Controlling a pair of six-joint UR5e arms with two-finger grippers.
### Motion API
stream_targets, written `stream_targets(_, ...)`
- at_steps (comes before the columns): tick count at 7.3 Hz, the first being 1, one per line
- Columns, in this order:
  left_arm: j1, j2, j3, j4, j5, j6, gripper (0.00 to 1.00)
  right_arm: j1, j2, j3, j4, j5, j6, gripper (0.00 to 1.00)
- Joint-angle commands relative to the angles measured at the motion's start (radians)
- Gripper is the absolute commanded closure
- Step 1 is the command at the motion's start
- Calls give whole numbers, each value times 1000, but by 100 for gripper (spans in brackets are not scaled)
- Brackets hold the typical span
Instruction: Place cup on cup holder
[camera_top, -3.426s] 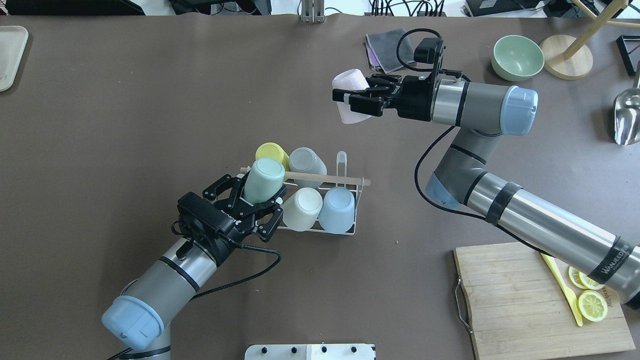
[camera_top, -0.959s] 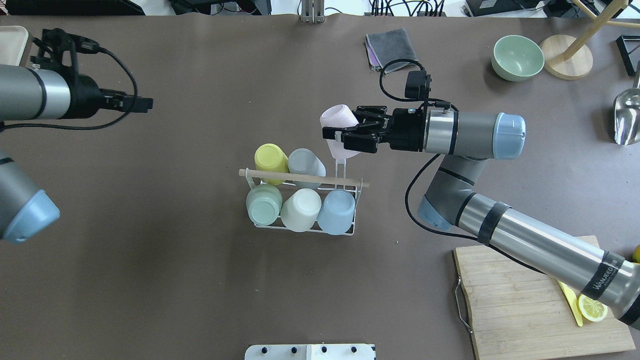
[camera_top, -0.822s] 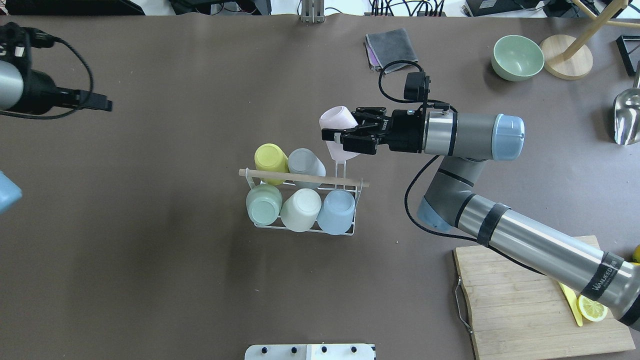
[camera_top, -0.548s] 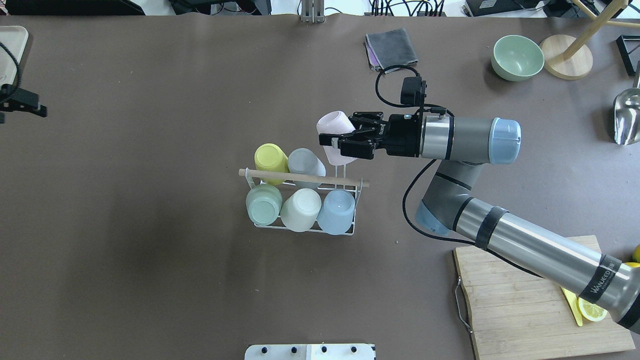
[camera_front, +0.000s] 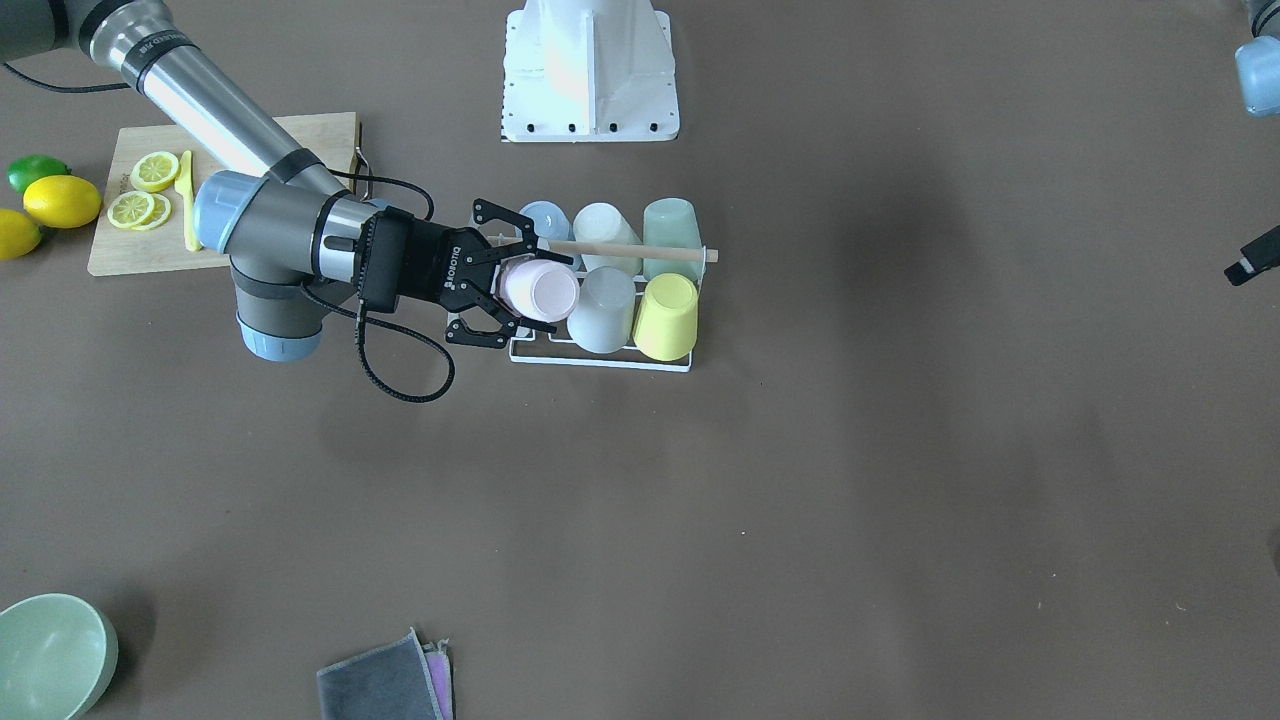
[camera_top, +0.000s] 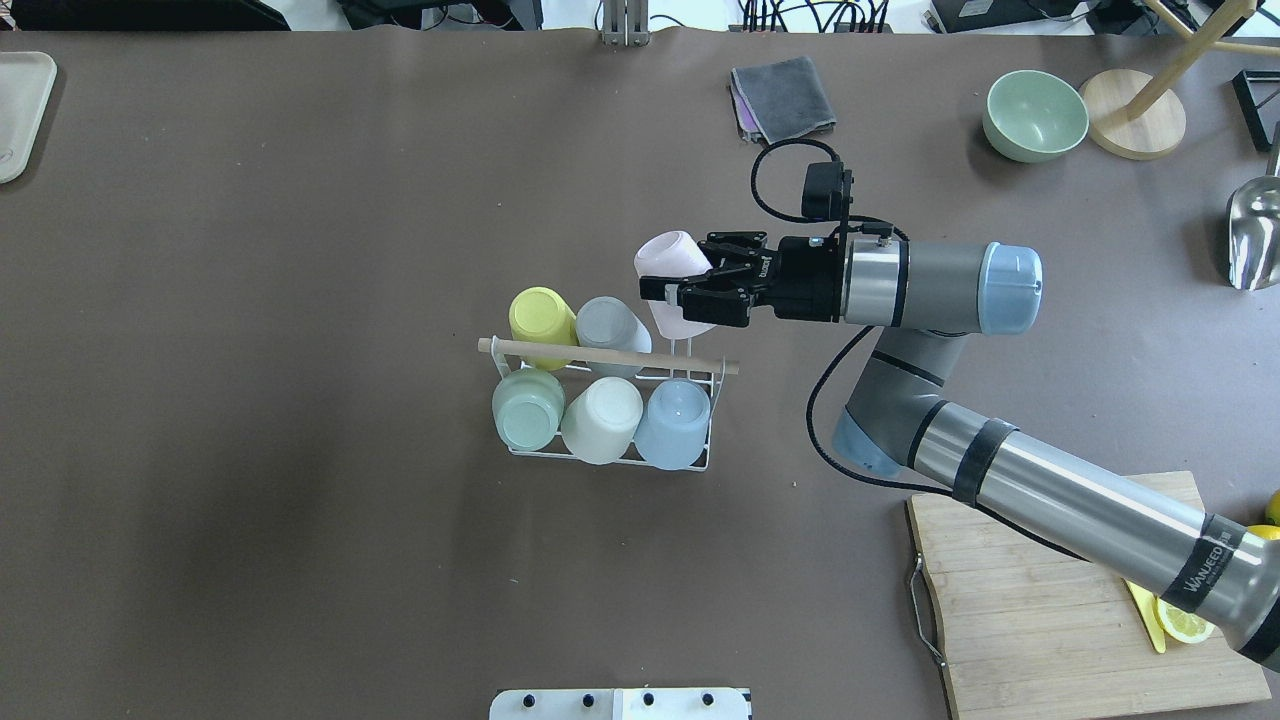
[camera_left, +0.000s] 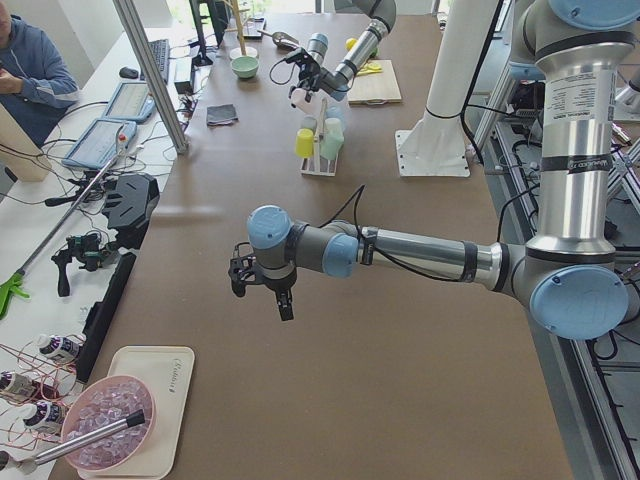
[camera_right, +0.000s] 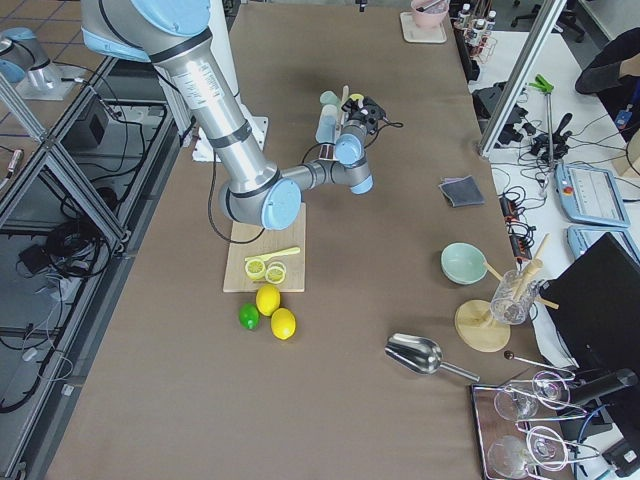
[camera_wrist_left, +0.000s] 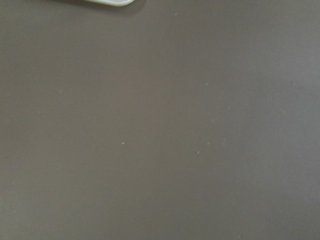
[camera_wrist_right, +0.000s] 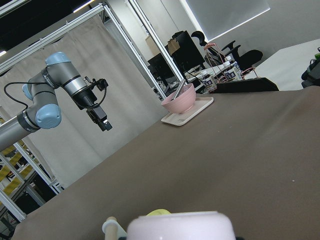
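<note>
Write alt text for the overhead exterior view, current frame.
The right gripper holds a pink cup, tilted, at the far right corner of the white wire cup holder, over its one unfilled prong. Five inverted cups, yellow, grey, green, cream and blue, already sit on the holder.

A pale pink plastic cup (camera_top: 672, 268) shows at the centre of the overhead frame, between the fingers of a black end effector (camera_top: 678, 298). The white wire cup holder (camera_top: 612, 356) has a light wooden rod. On it are a yellow plastic cup (camera_top: 541, 313), a grey one (camera_top: 606, 322), a mint green one (camera_top: 527, 408), a cream one (camera_top: 601, 405) and a light blue one (camera_top: 673, 408). The table (camera_top: 300, 300) is plain brown. At upper right is a sage green round bowl (camera_top: 1035, 115).
</note>
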Motion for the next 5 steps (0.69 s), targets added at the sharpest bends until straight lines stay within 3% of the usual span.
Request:
stream_targets(1,-25,30,6,35,-6,205,2,0,-1,0,-1,-1,0,100)
stream_targets(2,-74,57,28,41,-7,304,2,0,-1,0,-1,-1,0,100)
stream_targets(5,-166,159,2,39,-9,312,2,-6,-3,0,2,-2,-2,100)
